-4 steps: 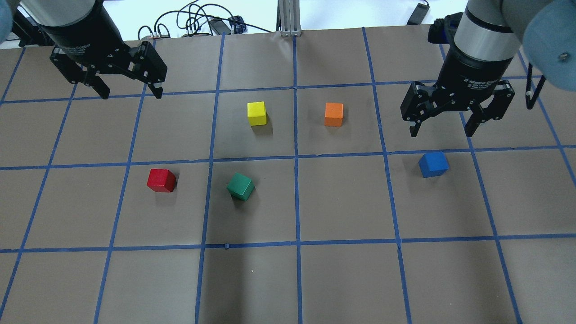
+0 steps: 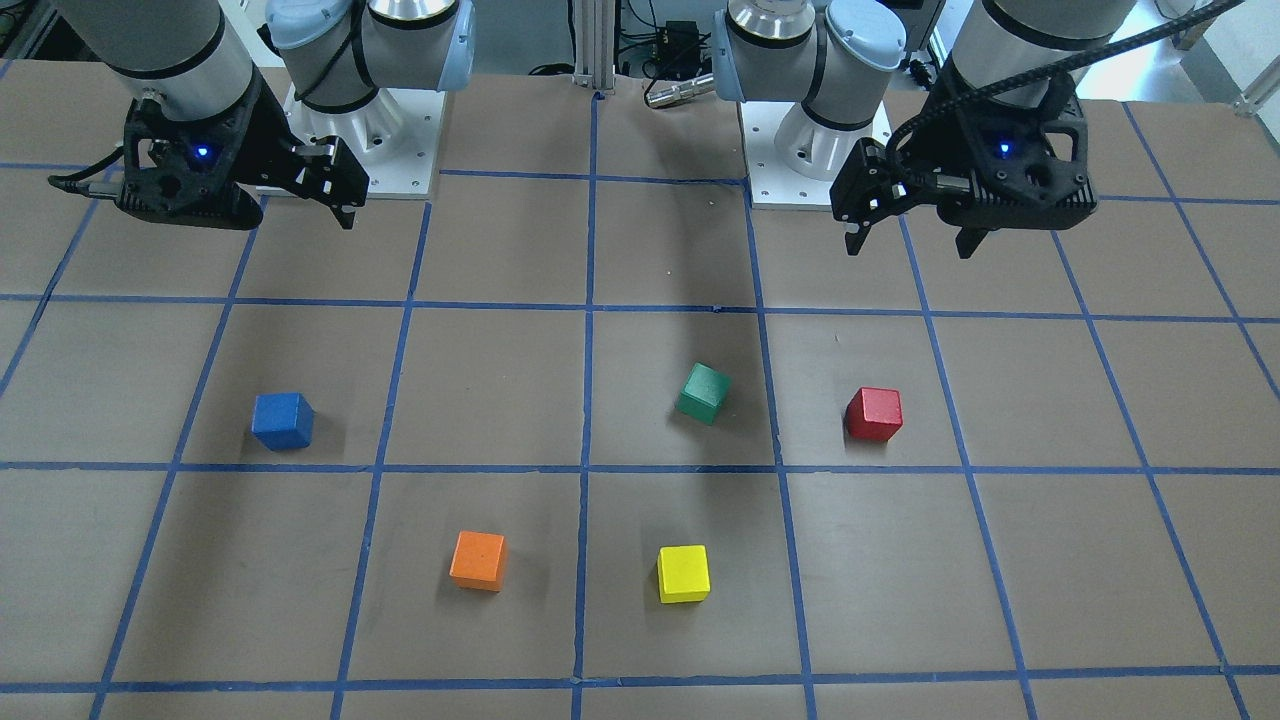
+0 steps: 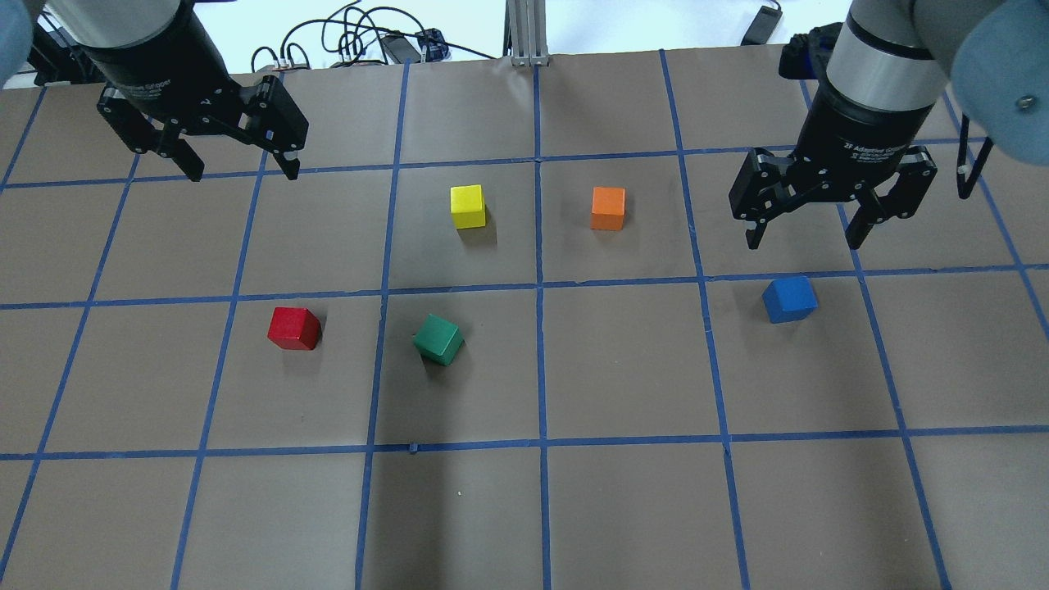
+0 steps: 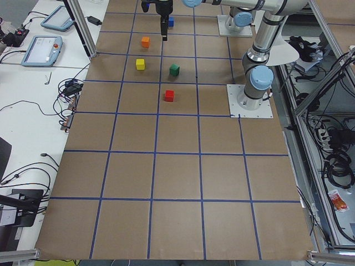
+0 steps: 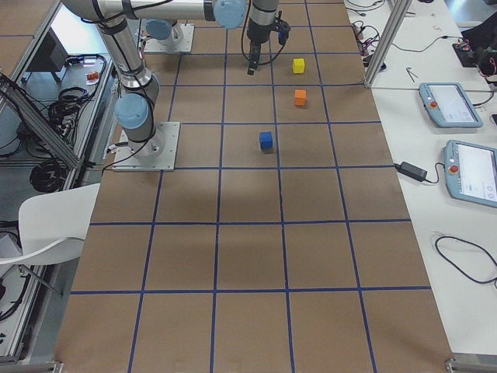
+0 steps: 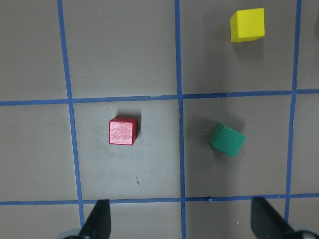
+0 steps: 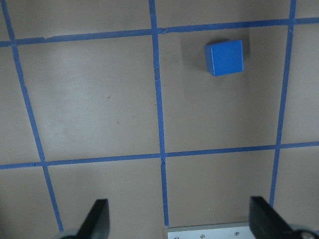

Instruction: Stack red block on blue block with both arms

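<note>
The red block (image 3: 293,328) sits on the brown table on my left side, also in the front view (image 2: 874,414) and the left wrist view (image 6: 122,131). The blue block (image 3: 789,299) sits on the right side, also in the front view (image 2: 282,420) and the right wrist view (image 7: 225,57). My left gripper (image 3: 242,172) is open and empty, held above the table beyond the red block. My right gripper (image 3: 804,243) is open and empty, held above the table just beyond the blue block.
A green block (image 3: 438,339) lies turned at an angle to the right of the red one. A yellow block (image 3: 467,206) and an orange block (image 3: 607,208) sit farther out near the middle. Cables (image 3: 352,41) and a metal post (image 3: 524,33) line the far edge.
My left gripper has barely moved. The right gripper has barely moved. All the blocks are where they were.
</note>
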You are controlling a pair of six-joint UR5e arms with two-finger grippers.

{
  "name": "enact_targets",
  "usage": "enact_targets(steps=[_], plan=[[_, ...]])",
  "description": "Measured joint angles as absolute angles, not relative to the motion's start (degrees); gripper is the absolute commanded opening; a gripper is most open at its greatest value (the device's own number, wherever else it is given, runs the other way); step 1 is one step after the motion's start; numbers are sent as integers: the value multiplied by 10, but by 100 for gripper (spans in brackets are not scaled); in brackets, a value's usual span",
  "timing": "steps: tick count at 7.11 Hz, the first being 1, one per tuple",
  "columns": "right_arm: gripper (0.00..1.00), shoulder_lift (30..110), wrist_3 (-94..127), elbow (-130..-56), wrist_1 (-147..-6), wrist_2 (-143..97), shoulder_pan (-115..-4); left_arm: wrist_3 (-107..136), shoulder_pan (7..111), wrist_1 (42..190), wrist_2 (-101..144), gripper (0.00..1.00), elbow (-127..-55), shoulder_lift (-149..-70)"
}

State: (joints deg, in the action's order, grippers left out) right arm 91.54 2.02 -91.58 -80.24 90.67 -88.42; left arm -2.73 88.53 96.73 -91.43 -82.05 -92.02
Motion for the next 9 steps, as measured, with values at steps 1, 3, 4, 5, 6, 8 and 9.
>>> enact_targets(steps=[1,3,4,5,6,8,9], plan=[[100,915,20,-916,-802,907,-884,-27,886,967,-914,100,-822,-920],[100,915,20,-916,-802,908,-884,-27,886,968,-915,100,-824,-920],[100,915,20,-916,-802,909,-884,-27,886,968,-915,100,-824,-919],[100,915,20,-916,-802,908,-883,-27,886,969,-916,100,-824,-917],[100,915,20,-916,-803,907,-884,-27,886,970,-917,100,-825,-913],[100,915,20,-916,-805,908,-883,-27,886,971,-915,100,-826,-918],[100,914,19,-916,-805,910,-882,-29,885,970,-915,100,-831,-922]])
